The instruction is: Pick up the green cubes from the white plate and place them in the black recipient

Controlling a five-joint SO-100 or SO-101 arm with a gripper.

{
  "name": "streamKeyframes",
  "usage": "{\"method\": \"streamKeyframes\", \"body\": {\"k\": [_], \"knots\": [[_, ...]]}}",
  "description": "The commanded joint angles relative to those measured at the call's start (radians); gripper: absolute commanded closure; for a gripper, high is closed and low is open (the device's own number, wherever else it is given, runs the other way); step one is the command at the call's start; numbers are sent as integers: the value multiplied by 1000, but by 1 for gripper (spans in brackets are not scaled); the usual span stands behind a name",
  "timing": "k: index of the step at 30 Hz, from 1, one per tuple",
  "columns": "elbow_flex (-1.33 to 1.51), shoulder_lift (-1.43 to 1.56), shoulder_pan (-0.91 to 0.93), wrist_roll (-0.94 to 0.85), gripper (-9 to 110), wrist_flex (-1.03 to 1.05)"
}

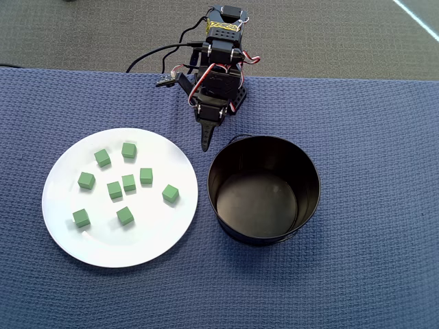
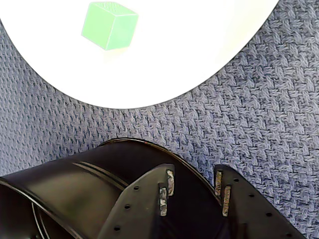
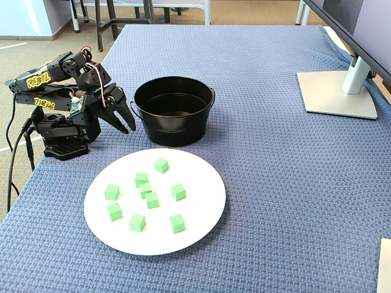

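Right now the gripper hovers empty, jaws slightly parted, beside the black recipient; next, reach for a green cube on the white plate.

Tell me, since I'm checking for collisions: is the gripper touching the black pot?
Apart. In the fixed view the gripper hangs left of the black pot, with blue cloth visible between fingertips and wall.

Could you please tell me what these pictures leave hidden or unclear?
- Wrist view: white plate cut off by the top edge; only one green cube shows.
- Wrist view: black recipient cropped by the bottom edge, partly behind the end effector.
- Fixed view: recipient's near wall hides part of its floor.
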Motion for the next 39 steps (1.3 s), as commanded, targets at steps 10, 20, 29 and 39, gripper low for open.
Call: {"method": "streamKeyframes", "body": {"k": [10,20,29,39], "knots": [[-67,-60,15,339,101,-5],[-270,-235,64,451,102,60],[-445,-632,133,503,90,-49],[-627,-965,221,405,80,-123]]}}
